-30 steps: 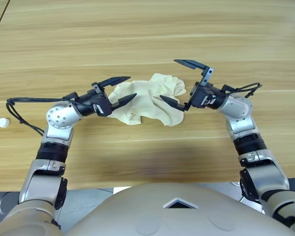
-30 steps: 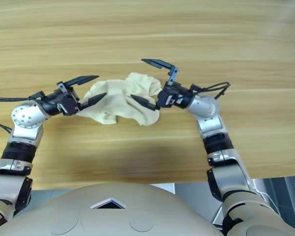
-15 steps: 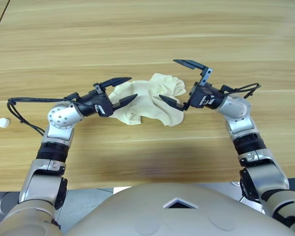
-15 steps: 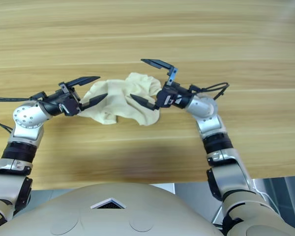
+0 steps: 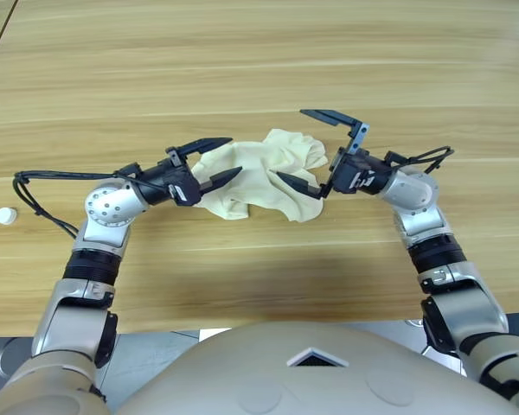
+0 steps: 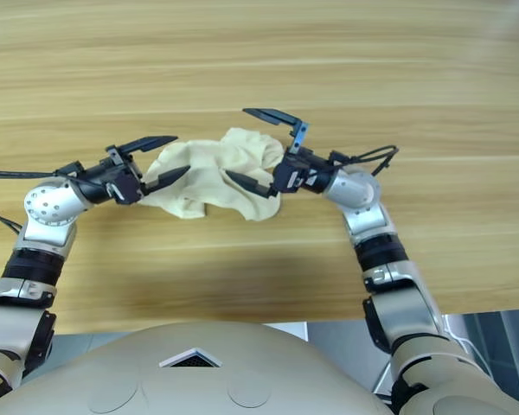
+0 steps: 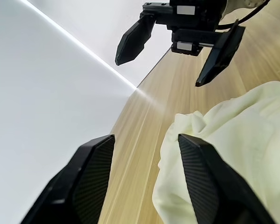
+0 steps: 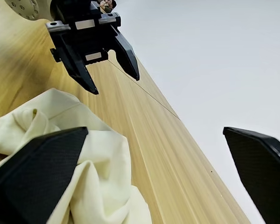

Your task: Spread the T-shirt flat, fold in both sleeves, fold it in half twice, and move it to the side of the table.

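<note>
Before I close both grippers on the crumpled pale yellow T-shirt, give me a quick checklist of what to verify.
1. Left gripper open: ok, fingers apart at the left edge of the crumpled pale yellow T-shirt.
2. Right gripper open: ok, fingers wide apart at its right edge.
3. Cloth between each gripper's fingers: cannot tell; the tips overlap the fabric in the head views.
4. T-shirt spread flat: not ok, it lies in a heap on the wooden table.
5. Sleeves or hem identifiable for grasping: cannot tell, folds hide them.
6. Small white round object away from the cloth: ok, far off to the left.
</note>
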`<state>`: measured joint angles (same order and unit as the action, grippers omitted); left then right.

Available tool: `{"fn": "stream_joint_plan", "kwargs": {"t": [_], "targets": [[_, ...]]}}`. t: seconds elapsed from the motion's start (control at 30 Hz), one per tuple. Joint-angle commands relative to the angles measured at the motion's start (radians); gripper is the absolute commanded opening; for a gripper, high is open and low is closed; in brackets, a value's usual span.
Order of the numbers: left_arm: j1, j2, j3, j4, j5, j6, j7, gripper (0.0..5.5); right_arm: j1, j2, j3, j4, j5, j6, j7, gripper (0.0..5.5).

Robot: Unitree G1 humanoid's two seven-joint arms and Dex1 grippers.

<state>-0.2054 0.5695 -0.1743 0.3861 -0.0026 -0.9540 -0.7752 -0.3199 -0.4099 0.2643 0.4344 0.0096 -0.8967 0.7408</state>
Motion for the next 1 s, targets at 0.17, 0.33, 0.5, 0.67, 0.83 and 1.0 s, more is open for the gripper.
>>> {"fn": "stream_joint_plan", "kwargs": {"t": [0.17, 0.33, 0.5, 0.67, 0.83, 1.0], "targets": [[-0.025, 0.015, -0.022, 0.006, 0.028, 0.008, 0.0, 2.53, -0.026, -0.017, 0.013, 0.0, -0.003, -0.011, 0.019, 5.36], [-0.025, 0.016, -0.03, 0.003, 0.033, 0.011, 0.0, 2.53, -0.025, -0.019, 0.017, -0.001, -0.003, -0.012, 0.023, 5.36], [-0.036, 0.022, -0.032, 0.052, 0.096, 0.017, 0.019, 2.53, -0.052, -0.021, 0.009, 0.063, -0.105, 0.017, -0.038, 5.36], [-0.04, 0.063, -0.036, 0.091, 0.213, 0.025, 0.054, 2.53, -0.103, -0.05, 0.028, 0.157, -0.331, 0.048, -0.168, 5.36], [-0.054, 0.128, -0.027, 0.137, 0.311, 0.033, 0.112, 2.53, -0.129, -0.081, 0.092, 0.234, -0.547, 0.097, -0.299, 5.36], [-0.04, 0.156, -0.078, 0.22, 0.41, 0.041, 0.152, 2.53, -0.151, -0.083, 0.195, 0.327, -0.702, 0.149, -0.413, 5.36]]}}
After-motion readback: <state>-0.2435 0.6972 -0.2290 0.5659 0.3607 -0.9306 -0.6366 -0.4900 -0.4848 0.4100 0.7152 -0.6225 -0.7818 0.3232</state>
